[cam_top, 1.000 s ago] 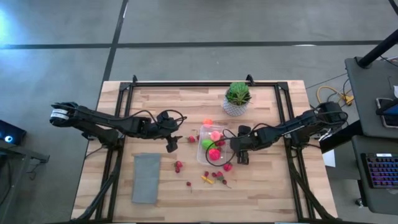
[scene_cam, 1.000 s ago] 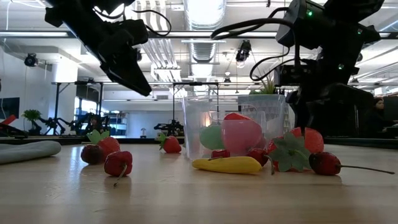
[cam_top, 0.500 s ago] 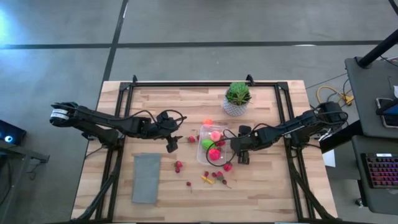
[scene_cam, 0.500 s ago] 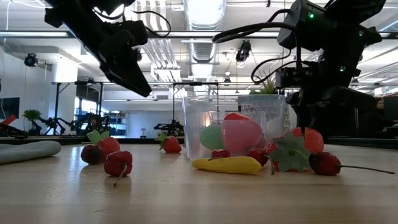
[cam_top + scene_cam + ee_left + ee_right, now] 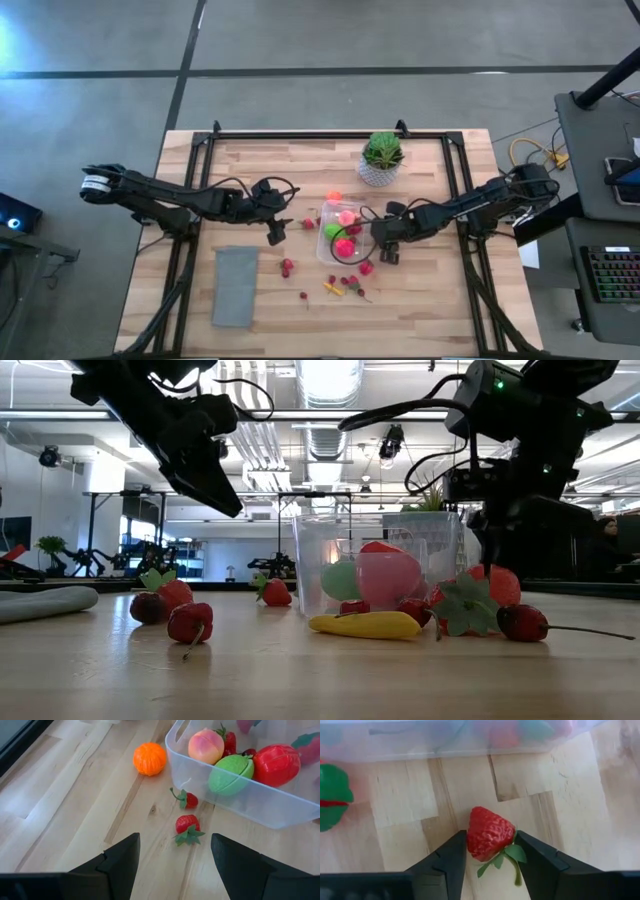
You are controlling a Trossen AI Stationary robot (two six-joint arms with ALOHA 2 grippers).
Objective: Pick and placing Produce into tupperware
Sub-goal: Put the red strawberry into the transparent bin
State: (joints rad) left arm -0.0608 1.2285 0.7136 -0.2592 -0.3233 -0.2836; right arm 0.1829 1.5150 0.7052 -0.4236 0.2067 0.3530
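Observation:
The clear tupperware (image 5: 327, 247) stands at mid-table and holds a peach (image 5: 205, 745), a green piece (image 5: 229, 767) and a red fruit (image 5: 275, 763). My right gripper (image 5: 386, 254) is just right of the tub, low over the table, shut on a red strawberry (image 5: 490, 838). My left gripper (image 5: 275, 234) hangs open above the table, left of the tub. Ahead of it lie two small strawberries (image 5: 188, 823) and an orange ball (image 5: 149, 758). More produce (image 5: 337, 287) lies on the table near the tub's near side. My right gripper pinches the strawberry by its red body (image 5: 476, 842) between the two fingers (image 5: 451, 862), one on either flank. The fingers come from above, pointing down. The leafy end (image 5: 506, 856) points toward the wrist. I cannot tell whether the berry is clear of the table.
A white pot with a green spiky plant (image 5: 381, 158) stands behind the tub. A flat grey rectangle (image 5: 236, 285) lies at near left. A yellow piece (image 5: 365, 624), a cherry with a stem (image 5: 522, 622) and berries (image 5: 172, 610) lie in front of the tub.

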